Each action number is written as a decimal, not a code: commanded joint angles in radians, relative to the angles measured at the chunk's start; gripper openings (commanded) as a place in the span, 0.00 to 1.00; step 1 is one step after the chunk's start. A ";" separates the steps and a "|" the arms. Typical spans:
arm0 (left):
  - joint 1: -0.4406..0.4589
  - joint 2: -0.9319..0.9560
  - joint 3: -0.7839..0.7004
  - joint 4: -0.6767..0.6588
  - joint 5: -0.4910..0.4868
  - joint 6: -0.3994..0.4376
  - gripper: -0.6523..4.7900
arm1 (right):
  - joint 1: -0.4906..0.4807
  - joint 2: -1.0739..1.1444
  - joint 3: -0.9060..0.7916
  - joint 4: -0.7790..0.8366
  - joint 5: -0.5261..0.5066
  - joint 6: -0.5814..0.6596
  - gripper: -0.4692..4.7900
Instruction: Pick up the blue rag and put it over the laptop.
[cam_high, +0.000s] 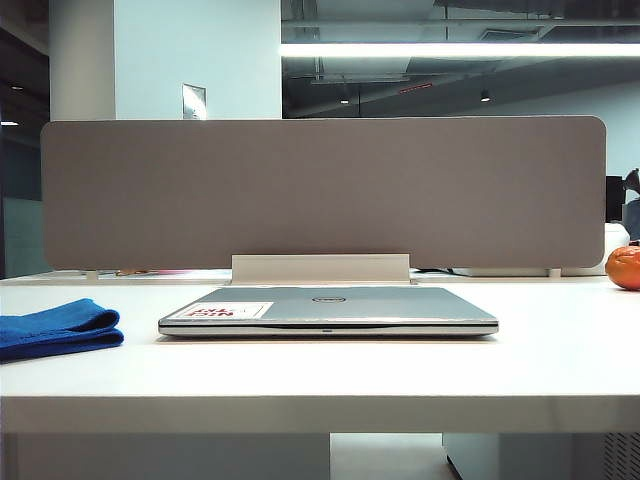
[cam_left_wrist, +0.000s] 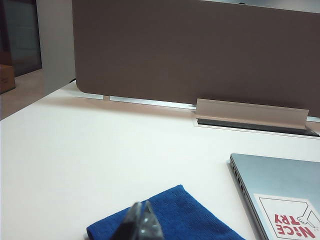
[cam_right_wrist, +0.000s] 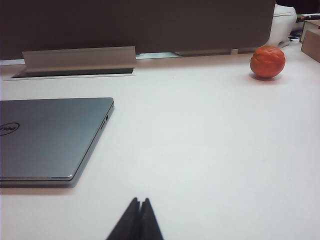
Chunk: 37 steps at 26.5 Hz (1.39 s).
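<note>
Left gripper (cam_left_wrist: 142, 222), closed, hovers above the rag (cam_left_wrist: 170, 217) beside the laptop (cam_left_wrist: 280, 185); right gripper (cam_right_wrist: 137, 220), closed, hangs over bare worktop (cam_right_wrist: 200, 150).

Laptop (cam_high: 328, 311) lies shut and flat at centre of bench (cam_high: 320, 375), w/ rag (cam_high: 58, 329) folded on bench to its left, apart from it. Divider panel (cam_high: 323, 193) stands upright along bench's far edge, cable-slot cover (cam_high: 320, 268) just behind laptop at panel's foot. Round fruit (cam_high: 624, 267) sits far right, near panel, well apart from laptop. Left pincer (cam_left_wrist: 142, 225), tips together, hangs over rag's near side; right pincer (cam_right_wrist: 138, 220), tips together, over bare bench right of laptop.
</note>
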 joint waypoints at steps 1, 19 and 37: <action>-0.001 0.000 0.003 0.012 0.001 0.000 0.11 | 0.001 -0.002 -0.005 0.014 0.000 0.000 0.08; -0.001 0.000 0.003 0.012 0.004 -0.006 0.11 | 0.002 -0.002 -0.005 0.016 -0.137 0.142 0.08; 0.000 0.000 0.003 0.012 0.000 -0.006 0.11 | 0.002 -0.002 -0.005 0.015 -0.768 0.405 0.08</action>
